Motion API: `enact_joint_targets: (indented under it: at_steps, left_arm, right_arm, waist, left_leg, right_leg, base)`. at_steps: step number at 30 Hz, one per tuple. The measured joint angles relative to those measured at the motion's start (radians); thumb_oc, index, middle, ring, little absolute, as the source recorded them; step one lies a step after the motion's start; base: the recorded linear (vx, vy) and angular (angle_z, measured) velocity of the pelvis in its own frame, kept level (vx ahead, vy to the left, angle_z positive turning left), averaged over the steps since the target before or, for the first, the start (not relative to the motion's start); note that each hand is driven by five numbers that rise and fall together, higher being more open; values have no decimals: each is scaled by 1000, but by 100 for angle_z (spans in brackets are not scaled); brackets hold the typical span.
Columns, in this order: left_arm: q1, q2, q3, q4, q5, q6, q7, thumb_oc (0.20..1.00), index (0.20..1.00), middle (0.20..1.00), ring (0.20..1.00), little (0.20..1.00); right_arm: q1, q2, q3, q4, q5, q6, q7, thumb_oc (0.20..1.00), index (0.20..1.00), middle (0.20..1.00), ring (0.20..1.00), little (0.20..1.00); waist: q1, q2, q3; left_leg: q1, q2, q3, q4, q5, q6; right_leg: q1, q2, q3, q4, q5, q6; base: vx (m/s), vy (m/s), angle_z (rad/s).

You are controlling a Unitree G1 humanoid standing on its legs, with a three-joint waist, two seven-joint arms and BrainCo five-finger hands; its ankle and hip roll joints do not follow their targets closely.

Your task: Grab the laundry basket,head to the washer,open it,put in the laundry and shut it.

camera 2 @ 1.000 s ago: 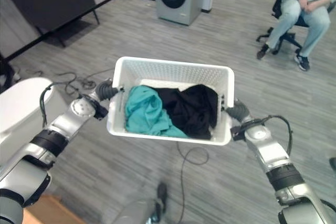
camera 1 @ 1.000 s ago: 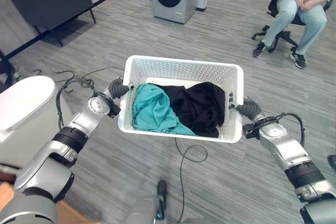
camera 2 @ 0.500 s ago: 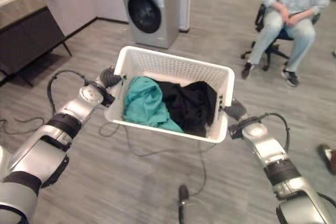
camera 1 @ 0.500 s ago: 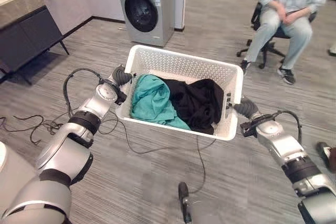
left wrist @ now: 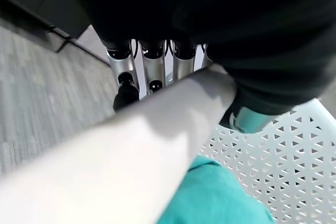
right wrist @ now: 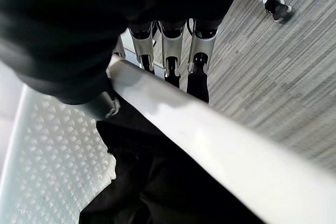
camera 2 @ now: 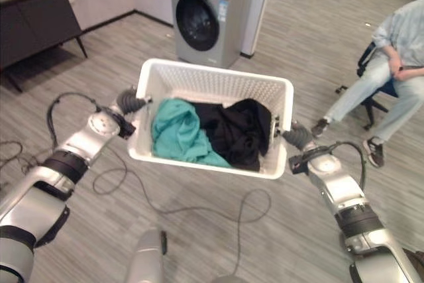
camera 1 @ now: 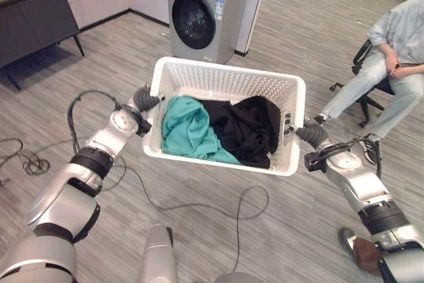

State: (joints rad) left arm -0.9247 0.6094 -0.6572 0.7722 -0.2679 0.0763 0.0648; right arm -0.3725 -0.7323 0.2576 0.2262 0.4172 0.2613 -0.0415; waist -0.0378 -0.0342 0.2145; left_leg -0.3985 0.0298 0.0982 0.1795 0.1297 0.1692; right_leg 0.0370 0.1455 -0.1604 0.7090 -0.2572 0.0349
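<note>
Laundry basket (camera 1: 199, 73) holds teal cloth (camera 1: 189, 130) beside black cloth (camera 1: 246, 128).

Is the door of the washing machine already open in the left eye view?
No, the round dark door sits flush against the front of the washing machine, shut.

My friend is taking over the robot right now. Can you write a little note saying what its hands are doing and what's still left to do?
Left hand: fingers curled round the white laundry basket's left rim.
Right hand: fingers curled round its right rim.
The basket is held up off the floor, with a teal garment and a black garment inside.
The washer stands ahead, door shut.
Done: basket grabbed.
Left: reach the washer, open it, load the laundry, shut it.
A person sits on a chair at the right.
</note>
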Motion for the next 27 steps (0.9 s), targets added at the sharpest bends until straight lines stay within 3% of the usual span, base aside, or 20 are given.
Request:
enact_joint_targets:
  at_steps: [1, 2, 3, 5, 6, 7, 8, 9, 10, 12, 14, 17, 18, 19, 20, 21, 23, 24, 26, 27]
  left_arm:
    - [14, 1, -1, 1, 0, -6, -1, 200, 200, 200, 200, 200]
    - [29, 14, -4, -11, 0, -7, 6, 200, 200, 200, 200, 200]
    - [52, -24, -28, -9, 1, -8, 7, 200, 200, 200, 200, 200]
    - [57, -37, -25, -9, 1, -7, 5, 200, 200, 200, 200, 200]
    - [57, -23, -24, -3, 0, -4, 3, 200, 200, 200, 200, 200]
    - [69, -10, -19, 8, -1, -3, 3, 200, 200, 200, 200, 200]
    - [87, -1, -8, 25, -1, -2, 3, 200, 200, 200, 200, 200]
    - [86, -6, 17, 28, -2, -1, 1, 200, 200, 200, 200, 200]
    - [48, -7, 23, 24, -6, -12, 2, 200, 200, 200, 200, 200]
    - [19, -8, 15, 39, -8, -13, 0, 200, 200, 200, 200, 200]
    - [16, 2, 7, 42, -9, -10, 9, 200, 200, 200, 200, 200]
    - [-25, 22, 3, 94, -9, -2, 28, 200, 200, 200, 200, 200]
    - [-75, 17, 7, 147, -9, -8, 27, 200, 200, 200, 200, 200]
    - [-105, 16, 1, 158, -9, -6, 37, 200, 200, 200, 200, 200]
    - [-121, 20, -26, 159, -9, -2, 32, 200, 200, 200, 200, 200]
    - [-139, 7, -31, 150, -9, -7, 45, 200, 200, 200, 200, 200]
    - [-156, 14, -15, 134, -8, -4, 39, 200, 200, 200, 200, 200]
    - [-159, 14, -15, 132, -8, -4, 40, 200, 200, 200, 200, 200]
    - [-133, 14, -15, 150, -8, -4, 36, 200, 200, 200, 200, 200]
    - [-91, -22, 12, 147, -7, -15, 41, 200, 200, 200, 200, 200]
  right_arm:
    - [4, -30, 9, -24, 1, 0, 4, 200, 200, 200, 200, 200]
    - [11, -30, 0, -46, -1, -8, 6, 200, 200, 200, 200, 200]
    - [99, 12, 20, -6, 0, -12, -21, 200, 200, 200, 200, 200]
    - [102, 39, 9, 30, 1, -15, -19, 200, 200, 200, 200, 200]
    - [96, 47, 9, 31, 1, -14, -3, 200, 200, 200, 200, 200]
    - [84, 61, 10, 30, 1, -14, 8, 200, 200, 200, 200, 200]
    - [76, 90, 13, 26, -1, -14, 7, 200, 200, 200, 200, 200]
    - [72, 99, 17, 22, -4, -13, -2, 200, 200, 200, 200, 200]
    - [41, 84, 13, 29, -6, -11, -8, 200, 200, 200, 200, 200]
    - [22, 90, 8, 42, -6, -11, -10, 200, 200, 200, 200, 200]
    - [-7, 113, 27, 83, -10, -10, -9, 200, 200, 200, 200, 200]
    - [-93, 146, 37, 100, -45, -10, -9, 200, 200, 200, 200, 200]
    - [-128, 167, 60, 118, -50, -10, -21, 200, 200, 200, 200, 200]
    - [-177, 177, 61, 166, -51, -8, -22, 200, 200, 200, 200, 200]
    - [-195, 158, 56, 176, -51, -8, -21, 200, 200, 200, 200, 200]
    - [-170, 185, 50, 171, -60, -17, -25, 200, 200, 200, 200, 200]
    - [-167, 174, 51, 176, -60, -15, -22, 200, 200, 200, 200, 200]
    - [-171, 166, 53, 176, -59, -15, -22, 200, 200, 200, 200, 200]
    - [-169, 159, 78, 172, -59, -15, -20, 200, 200, 200, 200, 200]
    - [-149, 138, 70, 172, -60, -17, -20, 200, 200, 200, 200, 200]
  waist:
    - [45, 43, -59]
    - [71, 77, -87]
    - [30, -11, -102]
    - [20, -17, -104]
    - [28, 3, -95]
    - [38, 22, -83]
    - [46, 12, -77]
    - [33, -6, -68]
    - [40, -41, -58]
    - [36, -53, -62]
    - [29, -85, -71]
    - [21, -42, -38]
    - [14, -39, -6]
    - [23, -53, 3]
    - [-10, 24, -12]
    - [1, -5, -8]
    - [-12, 48, 5]
    - [-22, 58, 11]
    - [-15, 42, 3]
    - [-29, 49, -25]
  left_leg:
    - [34, -4, 34, -153, -13, 48]
    - [46, -7, 3, -162, -14, 71]
    - [106, -100, 0, -142, -50, 70]
    - [156, -123, -78, -211, -46, 94]
    - [204, -89, -125, -253, 60, 113]
    - [235, -59, -127, -251, 149, 97]
    - [271, -51, -94, -239, 145, 45]
    - [252, -55, -61, -122, 89, -40]
    - [228, -104, -5, -36, 3, -64]
    - [288, -133, 18, -91, -25, -32]
    - [344, -121, 20, -99, -38, -23]
    - [394, -48, 12, 10, -116, -16]
    - [308, -7, 64, 268, -160, -12]
    - [251, -52, 139, 335, -259, 36]
    - [304, -80, 156, 81, -215, 108]
    - [366, -104, 132, 80, -256, 55]
    - [455, -56, 98, -22, -238, 3]
    - [495, -34, 75, -55, -235, -20]
    - [609, 17, 65, -57, -287, -126]
    - [658, 70, 3, -36, -375, -251]
  right_leg:
    - [-14, -24, 47, -94, -167, -66]
    - [34, 0, 88, -138, -276, -154]
    - [147, -81, 64, -191, -273, -60]
    - [158, -75, 81, -181, -187, 70]
    - [120, -74, 91, -144, -246, 12]
    - [129, -86, 103, -200, -262, 12]
    - [136, -125, 152, -311, -242, 22]
    - [189, -157, 151, -460, -109, 15]
    - [255, -178, 155, -474, -72, 28]
    - [226, -160, 158, -299, -75, 50]
    - [131, -170, 139, -71, 30, 127]
    - [-68, -229, 86, 160, 34, 72]
    - [-67, -233, 76, 10, 126, 28]
    - [-116, -292, 35, 184, 186, 48]
    - [-153, -312, -68, 313, 262, 99]
    - [-178, -385, -79, 364, 113, -1]
    - [-222, -360, -97, -39, 6, -17]
    - [-246, -350, -92, -237, 33, -12]
    - [-274, -308, -7, -617, 276, -13]
    - [-231, -271, 30, -652, 440, 37]
  base:
    - [249, 38, -118]
    - [550, 99, -48]
    - [433, 80, 14]
    - [466, 90, 28]
    - [645, 149, -55]
    - [667, 174, -95]
    - [545, 157, -73]
    - [675, 202, -53]
    - [641, 209, -16]
    - [420, 163, -5]
    - [278, 138, -5]
    - [305, 187, -35]
    - [281, 178, -24]
    - [320, 105, 11]
    - [322, 38, -17]
    - [377, -65, 21]
    - [284, -147, 16]
    - [200, -131, 31]
    - [264, -225, 54]
    - [318, -274, 83]
